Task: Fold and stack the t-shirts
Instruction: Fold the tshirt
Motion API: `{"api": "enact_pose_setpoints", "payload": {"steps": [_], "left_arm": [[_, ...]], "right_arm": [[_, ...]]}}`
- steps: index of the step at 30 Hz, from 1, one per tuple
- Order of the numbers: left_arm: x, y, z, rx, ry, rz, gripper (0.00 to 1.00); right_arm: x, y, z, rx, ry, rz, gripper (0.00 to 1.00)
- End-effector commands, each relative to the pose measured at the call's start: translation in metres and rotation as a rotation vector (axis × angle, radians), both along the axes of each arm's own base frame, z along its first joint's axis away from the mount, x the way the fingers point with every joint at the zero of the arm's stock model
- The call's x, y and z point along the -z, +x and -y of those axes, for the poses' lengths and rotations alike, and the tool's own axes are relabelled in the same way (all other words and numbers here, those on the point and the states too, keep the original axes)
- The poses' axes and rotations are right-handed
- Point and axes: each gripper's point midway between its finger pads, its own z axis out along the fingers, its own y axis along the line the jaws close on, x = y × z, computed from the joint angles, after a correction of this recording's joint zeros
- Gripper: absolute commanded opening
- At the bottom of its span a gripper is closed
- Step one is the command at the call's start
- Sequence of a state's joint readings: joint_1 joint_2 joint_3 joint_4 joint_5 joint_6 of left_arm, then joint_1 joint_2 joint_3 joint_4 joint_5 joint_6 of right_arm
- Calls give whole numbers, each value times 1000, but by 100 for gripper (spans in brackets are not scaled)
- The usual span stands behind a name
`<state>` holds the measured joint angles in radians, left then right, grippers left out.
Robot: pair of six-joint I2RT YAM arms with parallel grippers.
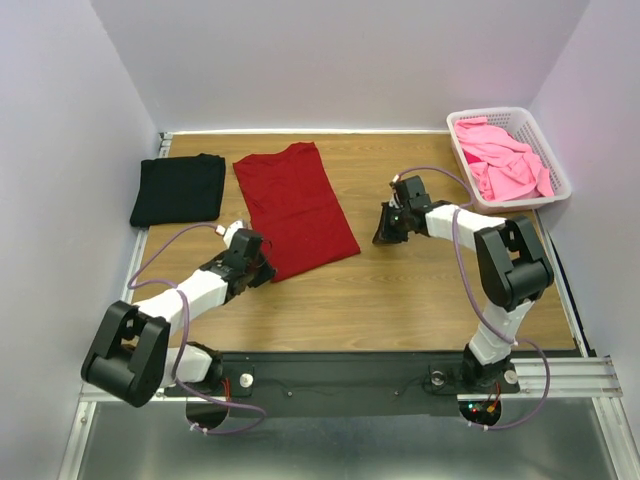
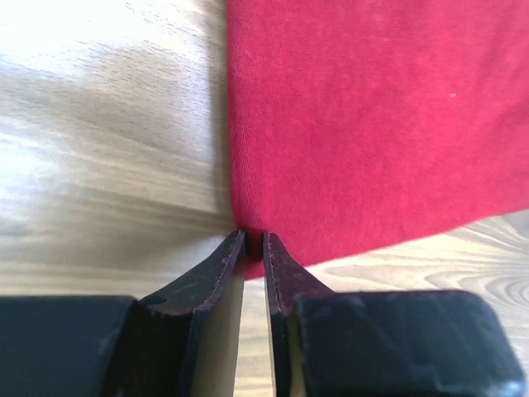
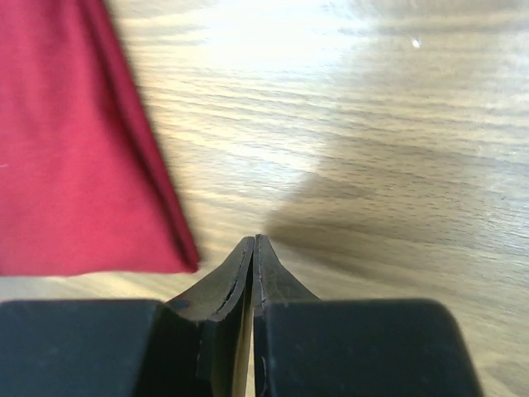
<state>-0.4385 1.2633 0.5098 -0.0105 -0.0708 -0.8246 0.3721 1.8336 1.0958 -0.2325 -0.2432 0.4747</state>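
The dark red t-shirt point(image 1: 295, 208) lies folded into a long strip in the middle of the table. My left gripper point(image 1: 263, 268) is at its near left corner. In the left wrist view the jaws point(image 2: 254, 239) are slightly open at the edge of the dark red t-shirt point(image 2: 372, 132). My right gripper point(image 1: 385, 235) rests on bare wood just right of the strip. Its jaws point(image 3: 254, 241) are shut on nothing, with the red t-shirt's corner point(image 3: 74, 165) to their left. A black t-shirt point(image 1: 178, 188) lies folded at the far left. Bright pink t-shirts point(image 1: 505, 160) are heaped in the basket.
The white lattice basket point(image 1: 495, 112) stands at the back right corner of the wooden table point(image 1: 420, 290). White walls close in the back and both sides. A black rail with the arm bases runs along the near edge.
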Motion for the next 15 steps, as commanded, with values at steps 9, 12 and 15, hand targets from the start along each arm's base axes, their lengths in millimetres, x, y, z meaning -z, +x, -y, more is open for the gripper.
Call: {"api": "enact_pose_setpoints", "payload": {"steps": [9,12,15], "left_arm": [[-6,4,2,16,36,3,27],[-4,2,2,16,41,-7,27],[-1,1,1,18,45,-16,27]], "right_arm": [[-77,5,-64,-198,243,97,13],[-58,0,-71,-214,240,50,13],[-29,-5,-67,-197,213,-8,13]]}}
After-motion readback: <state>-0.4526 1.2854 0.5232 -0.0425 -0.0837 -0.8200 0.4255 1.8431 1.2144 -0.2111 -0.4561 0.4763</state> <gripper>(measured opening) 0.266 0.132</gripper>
